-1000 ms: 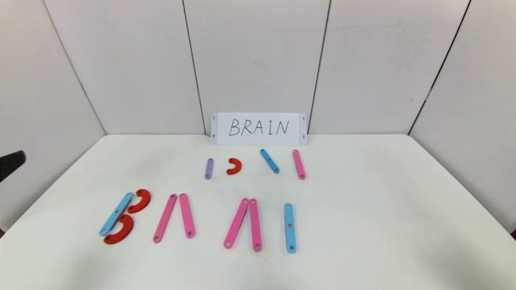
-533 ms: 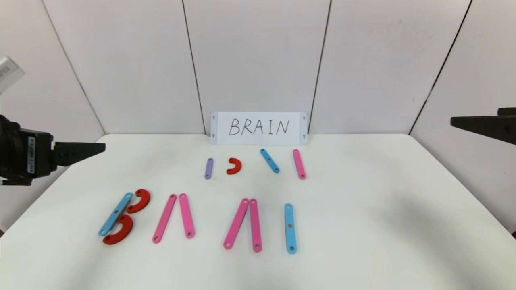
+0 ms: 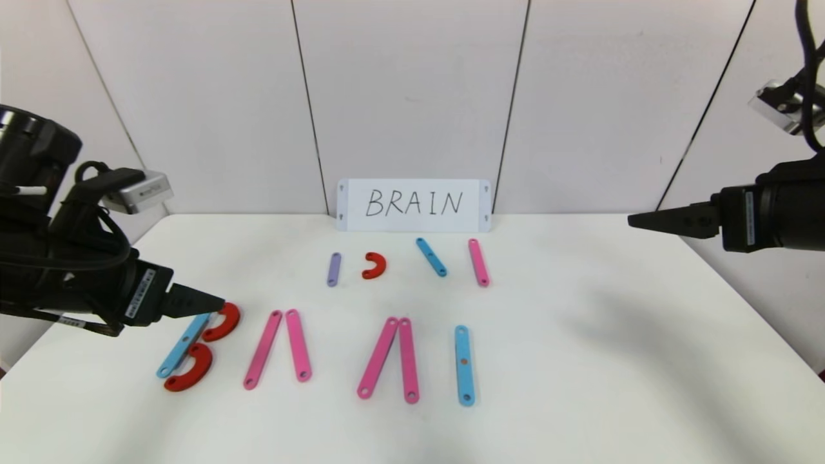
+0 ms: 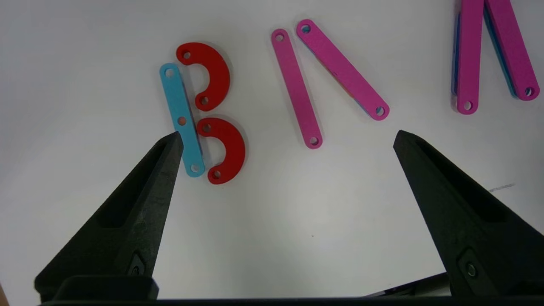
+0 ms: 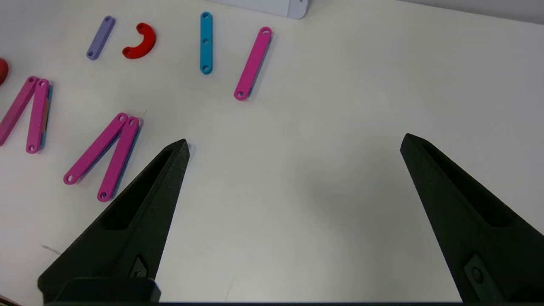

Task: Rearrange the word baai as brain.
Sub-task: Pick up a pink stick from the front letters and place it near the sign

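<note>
The word BAAI lies in the front row. Its B is a blue strip (image 3: 185, 341) with two red curves (image 3: 222, 321). Two pairs of pink strips (image 3: 263, 349) (image 3: 378, 356) form the A's, and a blue strip (image 3: 464, 365) forms the I. My left gripper (image 3: 213, 303) hovers over the top of the B, open and empty. In the left wrist view (image 4: 287, 135) the B's blue strip (image 4: 182, 120) lies by one finger. My right gripper (image 3: 638, 221) is open and empty, held high over the table's right side; in the right wrist view (image 5: 295, 139) bare table lies under it.
Spare pieces lie in a back row: a purple strip (image 3: 334, 269), a small red curve (image 3: 374, 265), a blue strip (image 3: 430, 257) and a pink strip (image 3: 478, 262). A white card reading BRAIN (image 3: 413, 205) stands against the back wall. White panels enclose the table.
Both arms have swung into view. The left gripper has moved right and down to the B. The right gripper has come in from the right edge. No piece has moved.
</note>
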You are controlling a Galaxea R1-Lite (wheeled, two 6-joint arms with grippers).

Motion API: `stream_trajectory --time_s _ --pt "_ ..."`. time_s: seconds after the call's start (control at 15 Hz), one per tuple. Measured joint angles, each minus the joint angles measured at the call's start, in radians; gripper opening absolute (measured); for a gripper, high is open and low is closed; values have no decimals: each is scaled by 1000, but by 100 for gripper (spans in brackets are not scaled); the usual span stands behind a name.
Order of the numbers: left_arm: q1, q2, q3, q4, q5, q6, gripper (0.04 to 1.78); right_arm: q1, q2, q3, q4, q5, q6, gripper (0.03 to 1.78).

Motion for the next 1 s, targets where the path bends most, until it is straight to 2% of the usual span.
stream_trajectory --time_s 0.13,0.27,0.47,0.6,1.0 --pt "-51 36 12 0 6 -37 173 1 22 4 1 16 0 174" --pt "-120 67 19 -8 34 -142 173 1 40 9 1 27 -1 174" --pt "-239 129 17 -26 151 -325 173 8 57 18 3 27 -2 174" --pt "-299 184 10 -71 194 -450 173 11 65 25 2 26 -3 174" --pt "-384 384 -72 -117 350 -713 173 14 80 36 1 26 -6 174"
